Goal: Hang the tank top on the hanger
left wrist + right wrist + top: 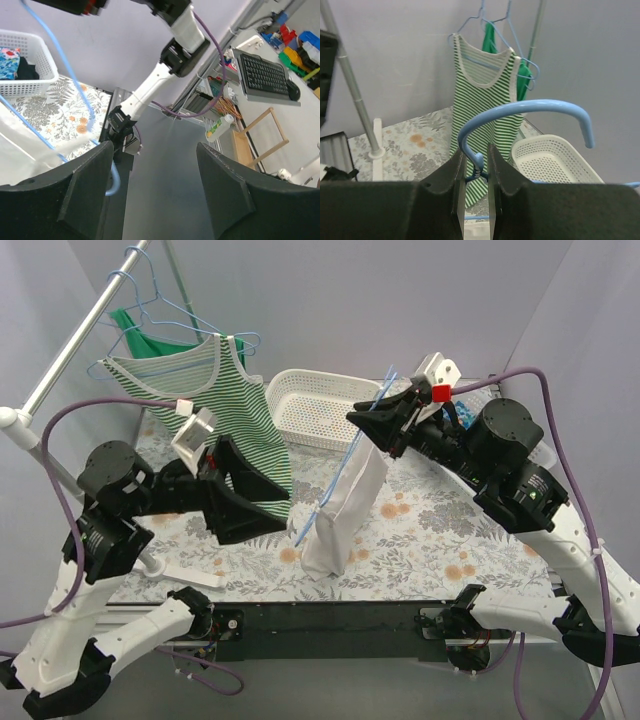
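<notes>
My right gripper (360, 420) is shut on the neck of the light-blue hanger (345, 465), just below its hook (530, 107), and holds it tilted above the table. The white tank top (345, 505) hangs from the hanger, and its lower end rests on the floral table cover. In the right wrist view the twisted neck (479, 167) sits between my fingers. My left gripper (286, 510) is open and empty, just left of the hanger's lower end. In the left wrist view (155, 150) the hanger wire (60, 65) and the white cloth (20, 150) lie off to the left of my fingers.
A green-and-white striped tank top (235, 405) and a solid green top (150, 340) hang on blue hangers from the rack pole (70, 350) at the back left. An empty white basket (315, 405) stands at the back centre. The rack's white foot (185, 575) lies near the left arm.
</notes>
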Available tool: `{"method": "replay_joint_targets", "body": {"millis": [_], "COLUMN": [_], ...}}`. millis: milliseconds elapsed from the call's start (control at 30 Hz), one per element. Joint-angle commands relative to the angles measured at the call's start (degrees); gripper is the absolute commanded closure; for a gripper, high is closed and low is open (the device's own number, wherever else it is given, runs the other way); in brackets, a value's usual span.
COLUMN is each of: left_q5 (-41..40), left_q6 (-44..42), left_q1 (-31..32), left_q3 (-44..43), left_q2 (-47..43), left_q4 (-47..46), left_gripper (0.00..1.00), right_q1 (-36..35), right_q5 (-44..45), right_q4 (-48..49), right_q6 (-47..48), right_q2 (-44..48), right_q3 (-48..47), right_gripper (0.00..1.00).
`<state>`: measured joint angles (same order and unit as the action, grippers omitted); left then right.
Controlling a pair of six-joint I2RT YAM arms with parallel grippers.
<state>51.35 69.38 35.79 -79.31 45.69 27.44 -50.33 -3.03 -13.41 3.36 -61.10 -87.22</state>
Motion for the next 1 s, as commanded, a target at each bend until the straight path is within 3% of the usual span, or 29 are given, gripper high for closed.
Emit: {"method": "replay_joint_targets", "body": {"millis": [0,200,367,667,967], "left_q5": [-2.5,1.7,3.4,0.2,-7.2], "left_q6": [2.5,7.5,10.9,15.2,16.6], "left_q1": [0.1,0.1,0.1,0.2,5.3], "left_q3": [-1.8,-0.4,4.1,9.1,12.7], "left_q2": [7.2,12.0,11.3,9.2,7.8], "left_q4": [-0.6,-6.3,-10.6,-14.1,-15.4], "left_gripper": [0.35,0.37,0.39,0.44,0.51], "right_q1": [0.0,0.0,0.0,0.0,-0.1], "right_q5": [-13.1,-19.4,-18.9,-17.3,-18.4], "right_q4": [1.8,1.2,2.5,6.0,7.2], "right_q6": [0.8,0.1,-0.5,-1.2,-1.4], "right_q2": [-0.2,-2.4,-2.6,-4.5,-8.1], "right_q3": [-0.8,-1.3,-0.2,1.2,-0.7], "right_gripper": [0.99,0.99,0.99,0.99,0.99]}}
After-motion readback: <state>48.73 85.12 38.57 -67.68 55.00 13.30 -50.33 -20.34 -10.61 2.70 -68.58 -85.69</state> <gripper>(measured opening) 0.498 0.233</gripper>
